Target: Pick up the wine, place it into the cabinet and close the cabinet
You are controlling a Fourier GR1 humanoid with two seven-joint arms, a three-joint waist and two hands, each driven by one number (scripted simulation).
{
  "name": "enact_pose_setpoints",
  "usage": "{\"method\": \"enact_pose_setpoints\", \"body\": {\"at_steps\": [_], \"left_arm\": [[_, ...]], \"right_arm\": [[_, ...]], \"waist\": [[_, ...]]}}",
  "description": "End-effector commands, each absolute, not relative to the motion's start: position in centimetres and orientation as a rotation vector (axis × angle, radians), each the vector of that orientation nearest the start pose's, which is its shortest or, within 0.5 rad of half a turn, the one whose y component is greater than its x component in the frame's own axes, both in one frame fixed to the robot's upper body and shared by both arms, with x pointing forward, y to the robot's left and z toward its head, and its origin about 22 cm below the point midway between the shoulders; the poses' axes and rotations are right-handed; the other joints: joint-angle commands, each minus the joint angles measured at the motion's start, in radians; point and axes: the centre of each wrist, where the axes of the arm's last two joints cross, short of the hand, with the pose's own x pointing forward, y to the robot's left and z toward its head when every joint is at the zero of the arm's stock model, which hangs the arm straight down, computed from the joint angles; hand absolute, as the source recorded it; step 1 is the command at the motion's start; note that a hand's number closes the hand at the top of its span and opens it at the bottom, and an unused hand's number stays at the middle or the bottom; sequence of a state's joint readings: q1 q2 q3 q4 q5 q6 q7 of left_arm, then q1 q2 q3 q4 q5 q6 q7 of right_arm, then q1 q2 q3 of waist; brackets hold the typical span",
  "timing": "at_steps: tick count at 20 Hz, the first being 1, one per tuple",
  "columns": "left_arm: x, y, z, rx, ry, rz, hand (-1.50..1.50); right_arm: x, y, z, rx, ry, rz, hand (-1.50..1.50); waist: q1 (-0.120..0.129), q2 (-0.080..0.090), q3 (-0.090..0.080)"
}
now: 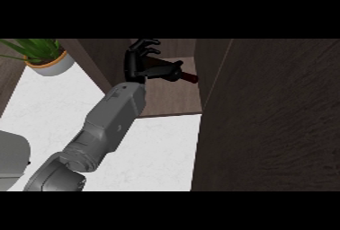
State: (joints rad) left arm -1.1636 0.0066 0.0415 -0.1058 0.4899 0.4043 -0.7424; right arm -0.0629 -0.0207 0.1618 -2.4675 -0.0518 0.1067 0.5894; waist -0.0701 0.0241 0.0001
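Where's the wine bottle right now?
Head view, top centre: the wine bottle is in the left hand, inside the open cabinet, right of the potted plant.

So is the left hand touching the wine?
Touching. The head view shows the left hand curled round the wine inside the cabinet.

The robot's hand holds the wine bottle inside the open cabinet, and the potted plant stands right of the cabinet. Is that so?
Not quite. In the head view the potted plant stands left of the cabinet, not right. The rest holds: the left hand holds the wine bottle inside the open cabinet.
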Motion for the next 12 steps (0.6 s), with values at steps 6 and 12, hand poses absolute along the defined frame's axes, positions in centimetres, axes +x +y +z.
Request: {"method": "enact_pose_setpoints", "body": {"at_steps": [6, 12], "left_arm": [[42.1, 11.8, 0.5, 0.238, -1.806, 0.126, -1.50], [42.3, 12.3, 0.8, 0.296, -1.809, 0.098, -1.50]], "right_arm": [[14.6, -20.2, 20.0, 0.255, -1.935, 0.264, -1.50], [14.2, -20.0, 20.5, 0.263, -1.953, 0.292, -1.50]], "waist": [[-0.005, 0.005, -0.001], [-0.018, 0.009, -0.002]]}}
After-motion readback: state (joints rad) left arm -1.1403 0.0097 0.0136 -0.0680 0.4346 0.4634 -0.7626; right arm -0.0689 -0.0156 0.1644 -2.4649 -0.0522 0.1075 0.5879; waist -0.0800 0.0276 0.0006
